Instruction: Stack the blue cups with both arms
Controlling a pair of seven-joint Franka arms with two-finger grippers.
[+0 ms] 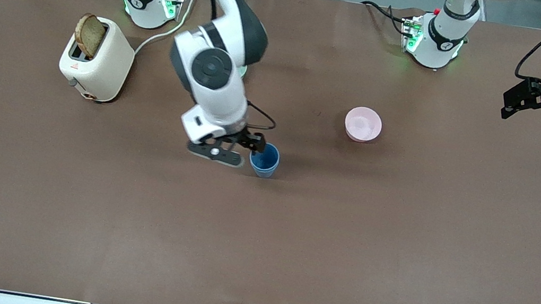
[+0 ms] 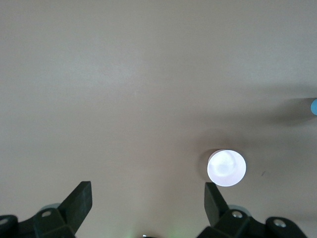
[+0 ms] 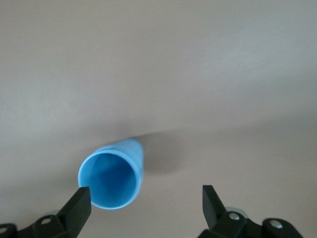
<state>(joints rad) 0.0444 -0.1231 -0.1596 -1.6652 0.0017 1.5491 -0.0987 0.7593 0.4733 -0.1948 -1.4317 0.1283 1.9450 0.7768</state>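
Note:
One blue cup (image 1: 264, 159) stands upright near the table's middle; I cannot make out a second cup apart from it. My right gripper (image 1: 237, 149) is open and well above the cup's rim, on the side toward the right arm's end of the table, not holding it. In the right wrist view the cup (image 3: 111, 178) lies by one fingertip (image 3: 79, 201) of the open right gripper (image 3: 145, 198). My left gripper (image 1: 530, 101) is open and empty, up in the air over the left arm's end of the table. It also shows open in the left wrist view (image 2: 148, 196).
A pink bowl (image 1: 363, 124) sits between the cup and the left arm's base, farther from the front camera than the cup; it shows in the left wrist view (image 2: 226, 167). A cream toaster (image 1: 96, 61) with a bread slice stands near the right arm's base.

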